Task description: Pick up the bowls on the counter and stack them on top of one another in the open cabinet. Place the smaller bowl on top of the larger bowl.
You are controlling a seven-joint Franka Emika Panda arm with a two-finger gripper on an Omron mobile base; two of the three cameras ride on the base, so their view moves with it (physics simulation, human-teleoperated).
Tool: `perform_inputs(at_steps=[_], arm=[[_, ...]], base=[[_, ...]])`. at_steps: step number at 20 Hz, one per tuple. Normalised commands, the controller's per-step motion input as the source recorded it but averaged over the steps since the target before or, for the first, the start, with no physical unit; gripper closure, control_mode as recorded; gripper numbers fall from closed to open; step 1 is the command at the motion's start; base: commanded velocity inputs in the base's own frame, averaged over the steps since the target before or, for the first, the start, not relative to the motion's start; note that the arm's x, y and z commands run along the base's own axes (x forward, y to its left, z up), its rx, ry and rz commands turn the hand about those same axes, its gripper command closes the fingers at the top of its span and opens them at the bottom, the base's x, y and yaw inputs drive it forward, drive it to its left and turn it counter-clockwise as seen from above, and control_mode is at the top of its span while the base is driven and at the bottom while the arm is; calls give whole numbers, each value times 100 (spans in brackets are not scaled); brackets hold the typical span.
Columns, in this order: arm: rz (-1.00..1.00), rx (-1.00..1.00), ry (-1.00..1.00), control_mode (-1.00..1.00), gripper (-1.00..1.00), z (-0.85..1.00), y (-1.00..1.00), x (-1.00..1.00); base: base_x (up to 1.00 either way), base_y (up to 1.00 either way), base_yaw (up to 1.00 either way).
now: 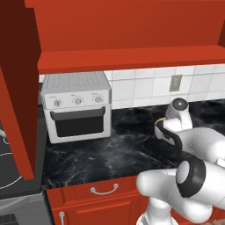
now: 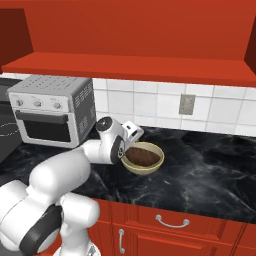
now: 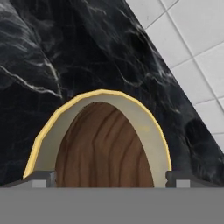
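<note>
Dark brown wood-grained bowl (image 2: 144, 155) sits nested inside pale yellowish-tan round bowl (image 2: 143, 167) on glossy black marble counter (image 2: 210, 175). Two-finger gripper (image 3: 109, 177) spread wide beside the tan rim, gripping nothing.

Bare black bench (image 2: 210, 175) to the right of the stacked bowls, open for passing. Left of them, a white toaster oven (image 2: 52, 112) blocking that side, the arm lying between. Behind, tiled wall (image 2: 150, 102) close. Overhead, red cabinet (image 2: 135, 67) shelf floor capping the lift. Jaws wide, straddling the tan bowl (image 3: 144, 120) rim.
</note>
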Motion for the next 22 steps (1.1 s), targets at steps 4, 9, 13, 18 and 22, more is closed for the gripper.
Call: perform_inputs(at_steps=[4, 9, 13, 18, 22], arm=[[0, 0, 0, -100, -100, 0, -1, -29], [0, 0, -2, -100, -100, 3, -5, -36], [0, 0, 0, -100, -100, 12, -1, -9], [0, 0, 0, -100, -100, 15, 0, -2], [0, 0, 0, -100, -100, 16, 1, -7]], base=[[0, 0, 0], [0, 0, 0], [0, 0, 0], [0, 0, 0], [0, 0, 0]])
